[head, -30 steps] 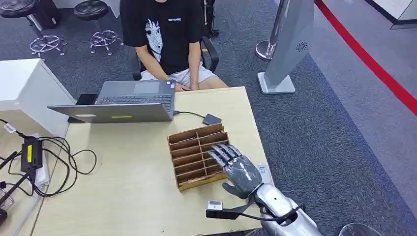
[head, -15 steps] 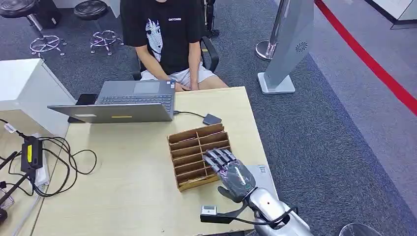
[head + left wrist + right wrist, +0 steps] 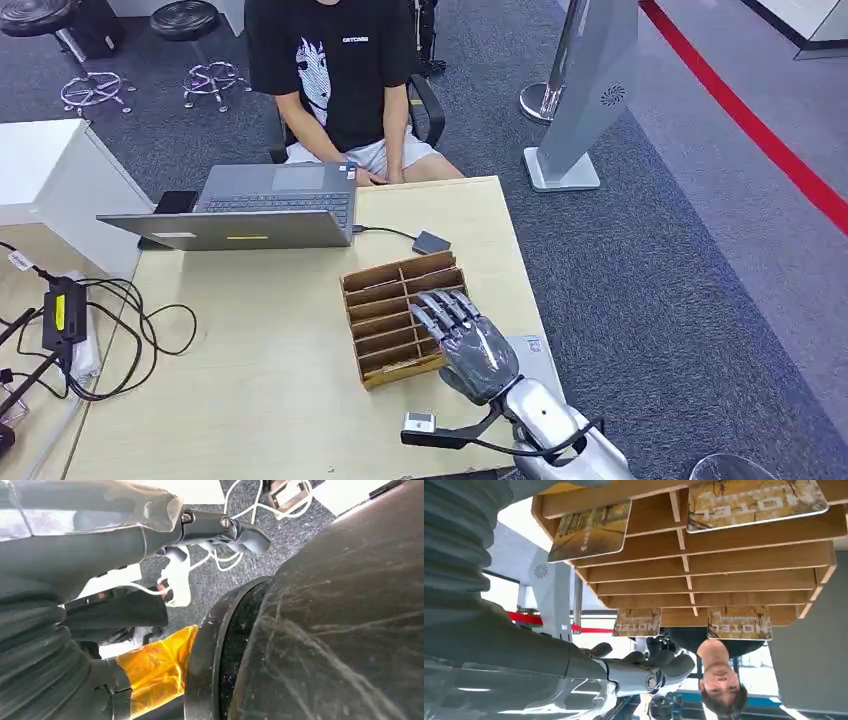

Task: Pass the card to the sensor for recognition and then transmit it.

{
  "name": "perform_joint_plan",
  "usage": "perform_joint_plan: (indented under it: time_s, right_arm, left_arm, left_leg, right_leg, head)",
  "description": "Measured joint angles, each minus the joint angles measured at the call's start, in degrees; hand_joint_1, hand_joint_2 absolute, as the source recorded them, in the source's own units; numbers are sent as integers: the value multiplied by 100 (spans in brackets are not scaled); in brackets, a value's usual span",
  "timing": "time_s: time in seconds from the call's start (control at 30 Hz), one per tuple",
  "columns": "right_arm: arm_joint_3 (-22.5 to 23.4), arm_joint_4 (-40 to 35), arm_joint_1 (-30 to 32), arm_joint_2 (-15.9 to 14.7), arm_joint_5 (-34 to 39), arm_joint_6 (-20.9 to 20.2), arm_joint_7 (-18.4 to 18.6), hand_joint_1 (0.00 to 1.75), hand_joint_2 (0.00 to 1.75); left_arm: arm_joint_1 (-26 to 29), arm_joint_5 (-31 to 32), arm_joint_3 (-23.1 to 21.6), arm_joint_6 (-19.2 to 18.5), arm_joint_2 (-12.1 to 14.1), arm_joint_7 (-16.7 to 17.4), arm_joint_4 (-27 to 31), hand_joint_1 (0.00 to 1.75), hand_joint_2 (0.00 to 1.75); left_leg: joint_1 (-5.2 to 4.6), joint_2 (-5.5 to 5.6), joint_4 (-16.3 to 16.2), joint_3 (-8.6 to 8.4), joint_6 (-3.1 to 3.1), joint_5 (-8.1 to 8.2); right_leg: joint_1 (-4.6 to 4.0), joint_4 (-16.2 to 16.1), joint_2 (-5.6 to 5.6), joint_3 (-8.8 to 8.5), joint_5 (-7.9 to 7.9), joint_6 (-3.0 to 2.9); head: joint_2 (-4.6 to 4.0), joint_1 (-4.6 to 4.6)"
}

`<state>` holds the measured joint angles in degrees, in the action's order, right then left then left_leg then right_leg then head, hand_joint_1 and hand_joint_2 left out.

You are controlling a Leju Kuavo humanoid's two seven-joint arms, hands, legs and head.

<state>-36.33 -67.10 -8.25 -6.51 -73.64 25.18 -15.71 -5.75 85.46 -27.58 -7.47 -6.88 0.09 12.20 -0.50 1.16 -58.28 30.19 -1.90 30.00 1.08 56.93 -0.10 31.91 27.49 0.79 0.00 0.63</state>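
Right hand [image 3: 470,345] hovering above the right end of the wooden card rack [image 3: 385,315], near the bench's [image 3: 270,400] right edge; fingers [image 3: 440,308] stretched out and slightly apart, holding nothing. Cards standing on edge in the rack's slots, seen close from the right wrist: 1 card [image 3: 591,530] in a near slot, another [image 3: 754,500] beside it, 2 more in far slots. Likely thin, stiff, light and smooth, so prone to slipping from a loose pinch. Best taken by the exposed top edge standing proud of the slot wall, thumb on one face, fingers on the other, then lifted straight up to avoid jamming against the dividers. Small grey sensor [image 3: 431,242] lying past the rack, toward the far right corner, cabled to the laptop [image 3: 250,205]. Left hand's fingers: cannot tell.
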Motion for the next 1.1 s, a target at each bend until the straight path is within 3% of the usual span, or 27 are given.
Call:
perform_joint_plan:
  time_s: [0.47, 0.6, 0.73, 0.8, 0.83, 0.9, 1.03, 1.1]
  right_arm:
    - [17, 65, -5, 48, -116, -48, 72, 0, 175]
    - [44, 729, -175, 208, -424, 148, 339, 0, 175]
    - [192, 1069, -263, 278, -479, 197, 363, 2, 175]
    - [247, 1126, -265, 293, -492, 197, 356, 33, 175]
    - [273, 1152, -267, 306, -498, 197, 354, 33, 175]
    - [317, 1182, -268, 326, -525, 197, 352, 133, 175]
    - [387, 1226, -276, 363, -542, 256, 352, 152, 175]
    - [420, 1237, -285, 389, -555, 319, 352, 152, 175]
  left_arm:
    - [-3, 26, 0, -4, 0, 0, 0, 0, 175]
    - [-19, 112, -2, -26, -9, -9, 0, 0, 175]
    - [-22, 133, -2, -31, -11, -9, 0, 0, 175]
    - [-22, 136, -2, -31, -11, -9, 0, 0, 175]
    - [-23, 138, -2, -31, -11, -9, 0, 0, 175]
    - [-23, 144, -2, -31, -11, -9, 0, 0, 175]
    - [-26, 157, -2, -33, -11, -13, 0, 0, 175]
    - [-28, 166, -2, -35, -11, -13, 0, 0, 175]
  left_leg:
    - [0, 0, 0, 0, 0, 0]
    - [0, -1, 0, 0, 0, 0]
    - [0, 0, 0, 0, 0, 0]
    - [0, 0, 0, 1, 0, 0]
    - [0, 0, 0, 1, 0, 0]
    - [0, 0, 0, 1, 0, 0]
    - [0, -4, 0, -2, 0, 0]
    - [0, -4, 0, -3, 0, 0]
  right_leg:
    - [0, 0, 0, 0, 0, 0]
    - [0, 0, 0, -1, 0, 0]
    - [0, 0, 0, -1, 0, 0]
    - [0, 0, 0, -1, 0, 0]
    - [0, 0, 0, -1, 0, 0]
    - [0, 0, 0, -1, 0, 0]
    - [0, 0, 3, -2, 0, 0]
    - [0, 0, 3, -3, 0, 0]
  head:
    - [0, 0]
    - [0, 0]
    - [0, 0]
    - [0, 0]
    - [0, -2]
    - [0, 0]
    - [0, 0]
    - [0, 0]
